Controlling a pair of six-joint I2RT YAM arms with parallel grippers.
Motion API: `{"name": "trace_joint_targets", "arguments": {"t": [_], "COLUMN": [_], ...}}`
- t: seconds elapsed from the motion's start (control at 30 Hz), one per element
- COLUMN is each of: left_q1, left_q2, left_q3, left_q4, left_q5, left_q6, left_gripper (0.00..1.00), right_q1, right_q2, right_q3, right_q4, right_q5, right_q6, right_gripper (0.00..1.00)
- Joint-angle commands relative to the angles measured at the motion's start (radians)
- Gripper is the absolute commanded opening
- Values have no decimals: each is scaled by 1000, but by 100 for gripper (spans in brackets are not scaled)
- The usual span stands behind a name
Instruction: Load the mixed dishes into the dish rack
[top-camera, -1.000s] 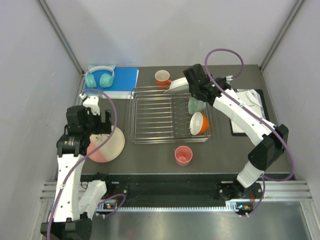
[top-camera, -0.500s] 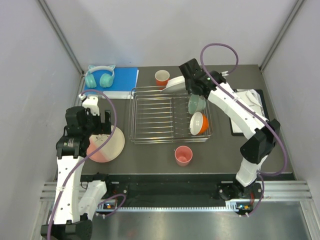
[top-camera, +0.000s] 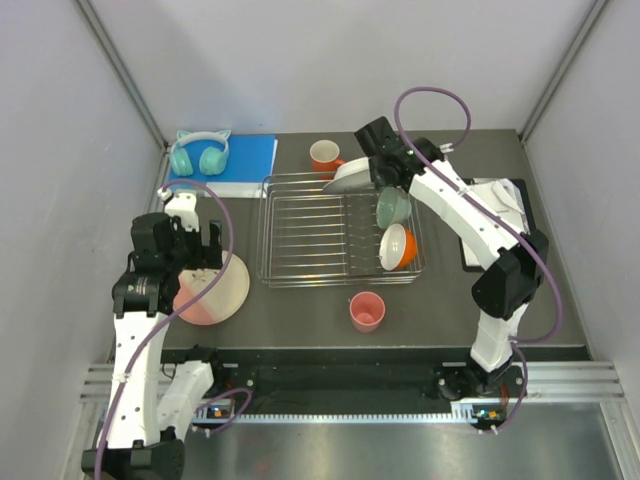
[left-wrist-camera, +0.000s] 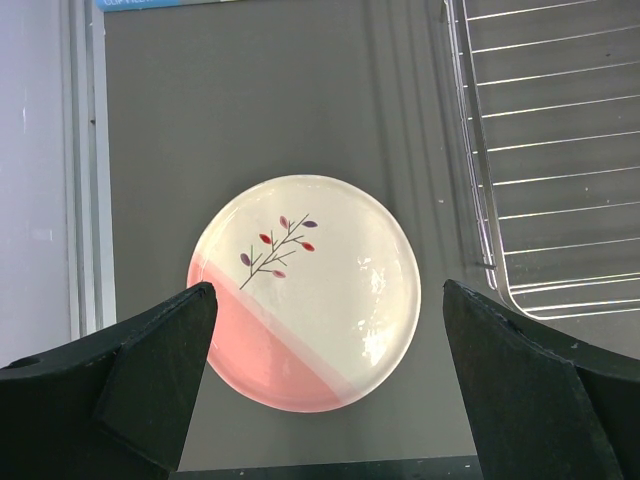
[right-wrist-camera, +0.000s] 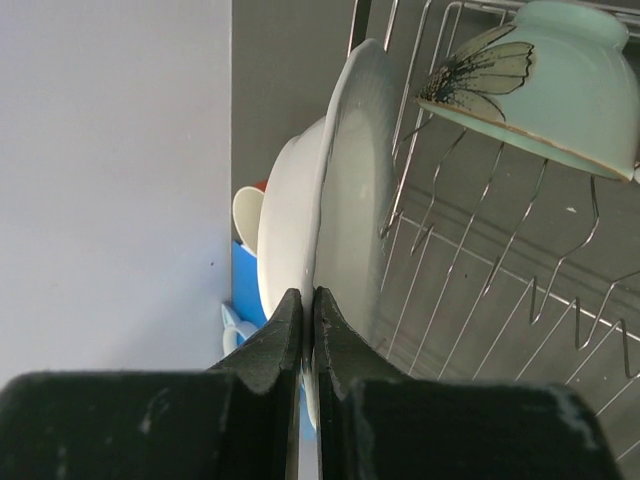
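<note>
You had the teal cat-ear headphones (top-camera: 199, 155) resting on a blue folder (top-camera: 252, 157) at the far left corner of the dark grey table (top-camera: 300, 312). Well apart, at its right side, lay a black clipboard (top-camera: 471, 262) with white paper (top-camera: 506, 193), only partly in view.

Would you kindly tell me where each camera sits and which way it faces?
Top external: above and behind the bases, looking down on the table; left arm and right arm show.
Left wrist: on the left arm, looking down at the sprig plate; open left jaws show.
Right wrist: on the right arm, facing the white plate pinched in the shut right jaws.
All share the dish rack.
</note>
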Motion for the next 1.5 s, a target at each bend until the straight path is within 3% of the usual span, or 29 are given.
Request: {"name": "trace_joint_targets", "arguments": {"t": [0.0, 0.67, 0.73, 0.9, 1.47], "left_q1": [0, 0, 0, 0, -2], "left_q2": [-20, -21, -21, -24, -25], "left_q3": [37, 44, 39, 30, 25], "left_q4": [8, 1, 3, 3, -14], "left_q5": [2, 19, 24, 28, 42], "left_q6": [10, 10, 10, 11, 15], "left_gripper": [99, 99, 99, 99, 99], "right_q1": [-30, -44, -41, -31, -37], "right_q2": [-55, 55, 58, 31, 66], "right_q3": [30, 1, 15, 26, 139], "right_q4": [43, 118, 117, 130, 181], "right_q5": [53, -49, -36, 20, 82], "right_q6": [32, -77, -98, -126, -179], "right_gripper": [0, 1, 20, 48, 56]}}
